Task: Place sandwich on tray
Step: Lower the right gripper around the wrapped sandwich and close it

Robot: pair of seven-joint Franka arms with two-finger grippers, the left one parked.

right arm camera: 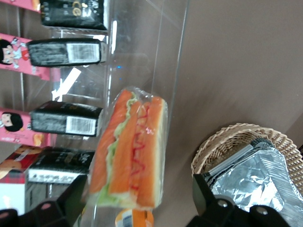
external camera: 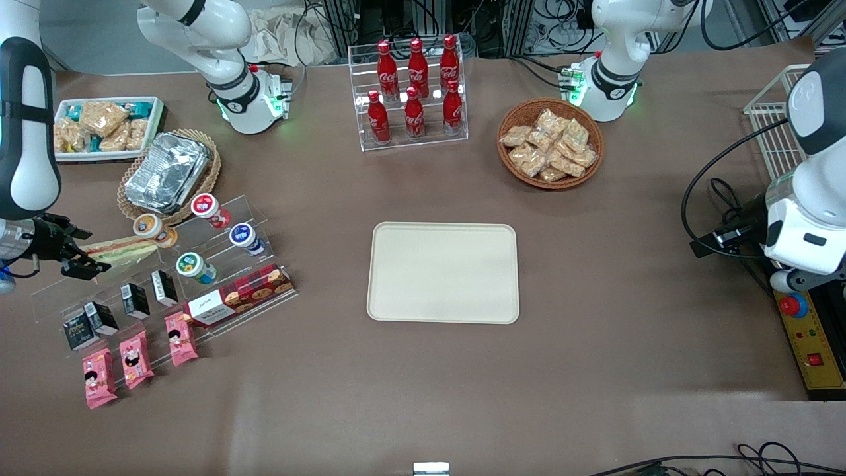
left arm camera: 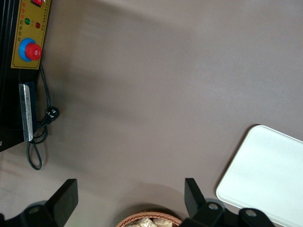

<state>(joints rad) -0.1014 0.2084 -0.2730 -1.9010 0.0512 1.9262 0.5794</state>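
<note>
At display shelf | gripper (external camera: 78, 259) open (fingers astride) | sandwich (right arm camera: 130, 153) unheld

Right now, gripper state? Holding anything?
Right gripper: open, holding nothing, its fingers either side of the sandwich on the clear shelf, not clamped.

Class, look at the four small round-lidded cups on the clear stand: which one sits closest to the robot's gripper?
The orange-lidded cup, beside the wicker basket of foil. The red, blue and green ones stand farther from the gripper, which is at the sandwich.
</note>
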